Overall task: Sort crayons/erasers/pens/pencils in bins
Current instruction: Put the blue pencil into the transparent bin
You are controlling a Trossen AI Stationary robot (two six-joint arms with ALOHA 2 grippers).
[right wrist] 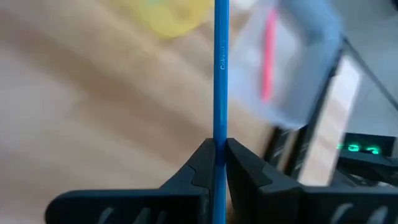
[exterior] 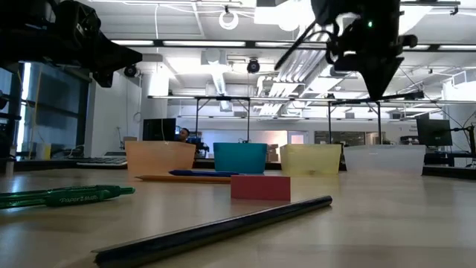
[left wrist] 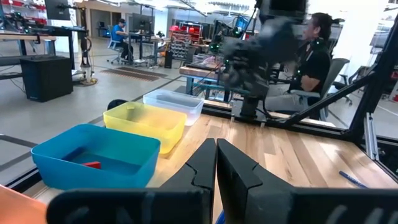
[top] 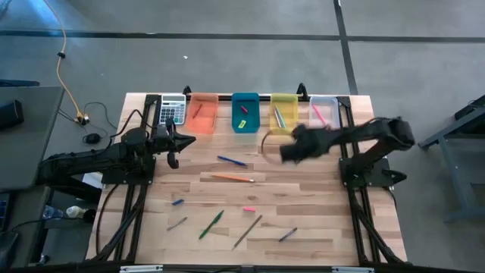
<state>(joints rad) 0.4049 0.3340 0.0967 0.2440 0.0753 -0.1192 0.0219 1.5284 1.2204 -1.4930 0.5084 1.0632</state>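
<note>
Four bins stand in a row at the table's far edge: orange, teal, yellow and clear. My right gripper hovers in front of the yellow and clear bins, shut on a slim blue colored pencil. My left gripper is shut and holds nothing, level near the calculator at the far left. Flat on the wood lie a blue pen, an orange pencil, a green pen, a dark pencil and a pink eraser. My right gripper pinches the blue colored pencil's shaft between its two fingers. The pencil runs straight through the gap and reaches far out past the fingertips. The fingers slant down from above, and the pencil is lifted clear of the table. Which end of the pencil they are nearer, I cannot tell.
A grey calculator lies left of the orange bin. The bins hold a few small items. Short blue and grey sticks lie toward the near edge. A person sits beyond the table in the left wrist view.
</note>
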